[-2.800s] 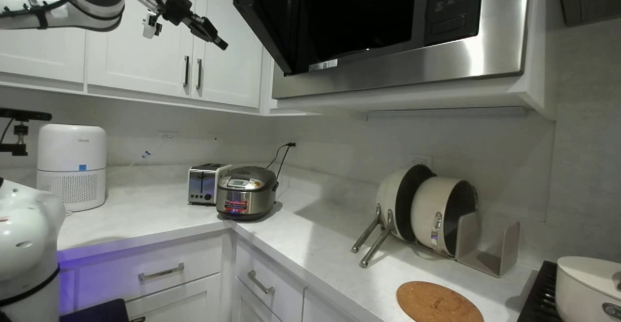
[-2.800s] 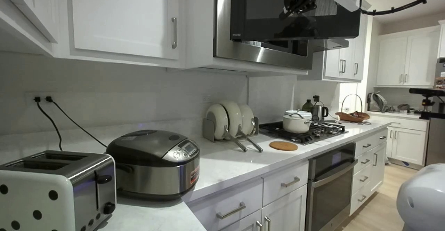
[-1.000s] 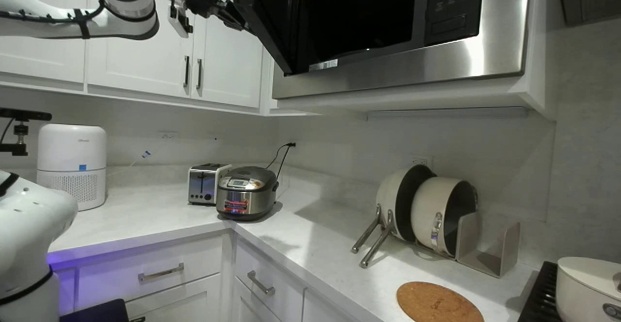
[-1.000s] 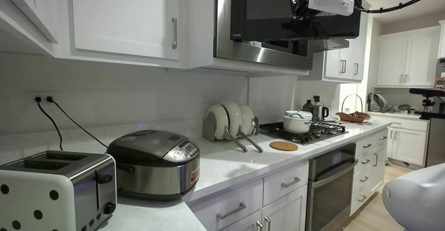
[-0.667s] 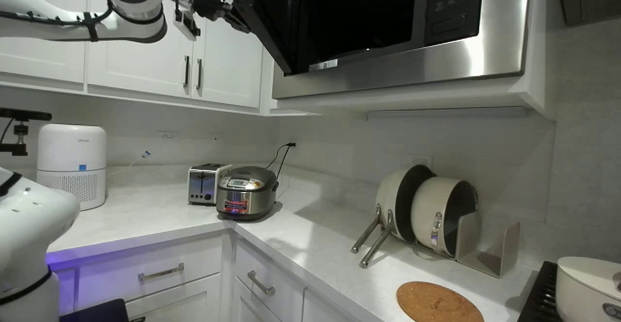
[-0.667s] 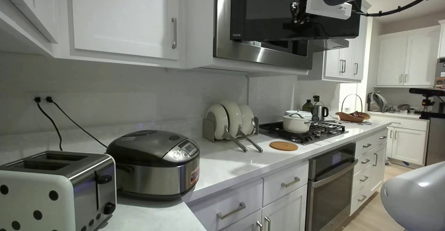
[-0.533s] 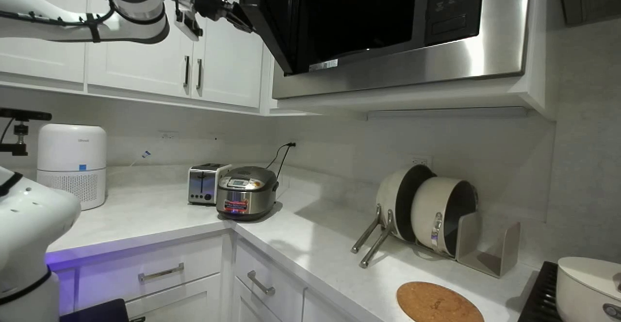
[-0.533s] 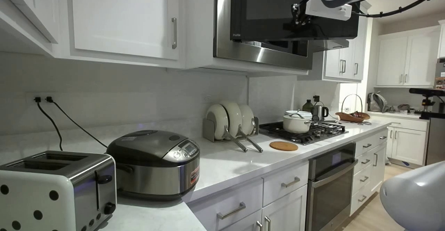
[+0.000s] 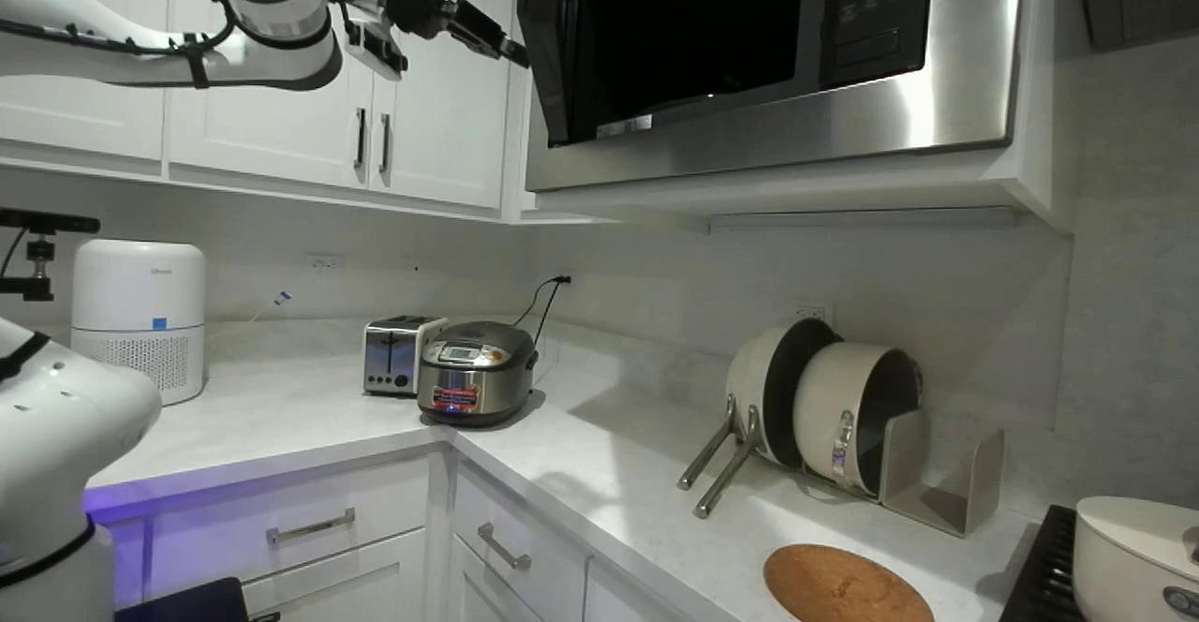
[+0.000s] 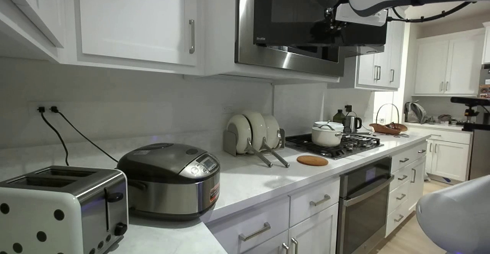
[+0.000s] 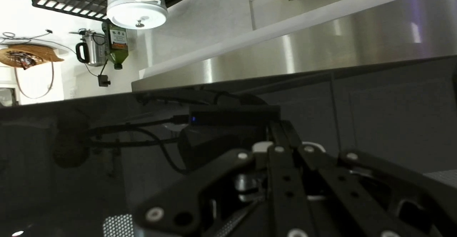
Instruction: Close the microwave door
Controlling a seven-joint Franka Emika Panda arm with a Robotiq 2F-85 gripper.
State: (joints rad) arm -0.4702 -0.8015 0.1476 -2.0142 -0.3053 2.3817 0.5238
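The microwave door [image 9: 543, 60] is a glossy black panel, standing partly open in both exterior views [image 10: 298, 13]. The dark microwave cavity [image 9: 693, 32] shows behind it. My gripper [image 9: 514, 52] is shut with its fingertips at the door's outer face, apparently touching it. In an exterior view the gripper [image 10: 330, 17] is dark against the door and partly hidden by the arm. In the wrist view the door glass [image 11: 392, 115] fills the lower part and mirrors the arm. The fingers [image 11: 280, 124] are together there with nothing seen between them.
The steel microwave frame [image 9: 777, 135] hangs above the counter, beside white cabinets [image 9: 440, 116]. Below stand a rice cooker [image 9: 478, 374], a toaster [image 9: 393, 355], pans in a rack [image 9: 848, 407] and a pot [image 10: 326, 136] on the stove. A cork mat [image 9: 848, 583] lies on the counter.
My gripper has moved right in an exterior view, from apart from the door to against its outer face. The door has swung inward, and its opening is narrower.
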